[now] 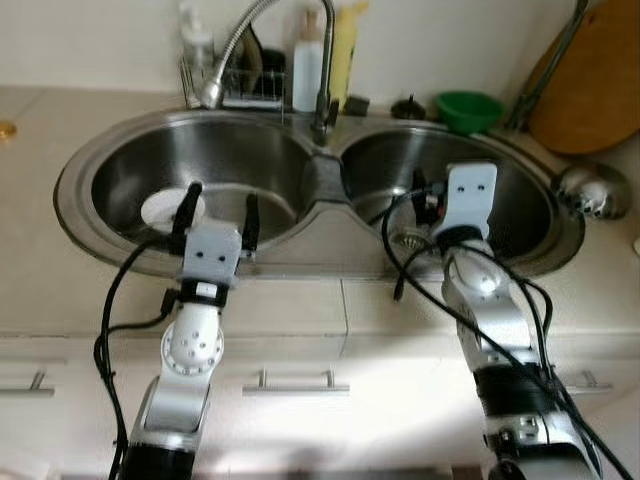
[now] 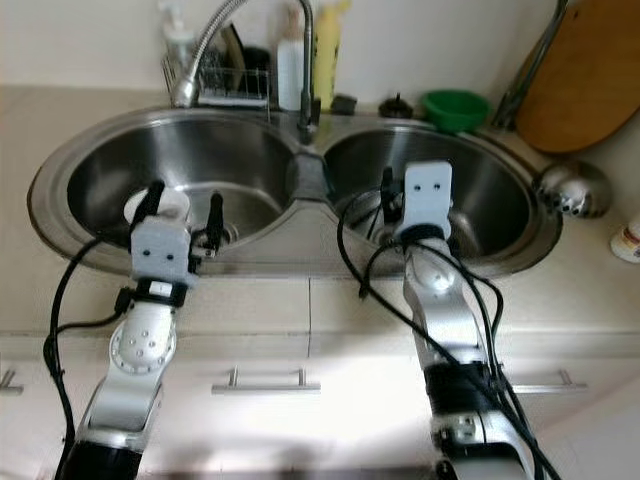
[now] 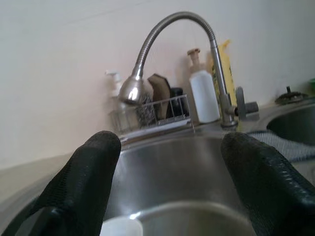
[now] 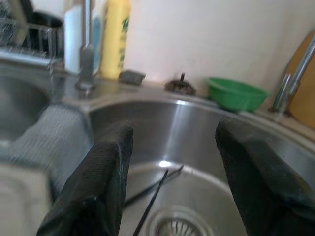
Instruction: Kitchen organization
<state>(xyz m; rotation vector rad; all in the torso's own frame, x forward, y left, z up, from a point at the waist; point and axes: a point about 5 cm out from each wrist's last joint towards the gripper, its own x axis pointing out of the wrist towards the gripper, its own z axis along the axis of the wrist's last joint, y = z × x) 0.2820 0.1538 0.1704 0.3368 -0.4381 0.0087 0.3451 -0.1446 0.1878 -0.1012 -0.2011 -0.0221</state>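
A double steel sink (image 1: 300, 262) lies before me. In the left basin a white cup (image 1: 168, 208) rests near the front wall. My left gripper (image 1: 222, 196) hovers open over that basin's front rim, just right of the cup, holding nothing; the cup's rim (image 3: 120, 227) peeks between its fingers. My right gripper (image 4: 172, 142) is open above the right basin, also with nothing in it. Two thin dark chopsticks (image 4: 150, 194) lie on that basin's floor beside the drain strainer (image 4: 176, 228). A grey cloth (image 4: 54, 132) drapes over the divider between the basins.
Behind the sink stand a gooseneck faucet (image 1: 250, 40), a wire rack (image 1: 240, 85), a white bottle (image 1: 307, 70) and a yellow bottle (image 1: 345, 45). A green bowl (image 1: 468, 108), a wooden board (image 1: 592, 85) and a steel ladle (image 1: 588, 190) sit at the right.
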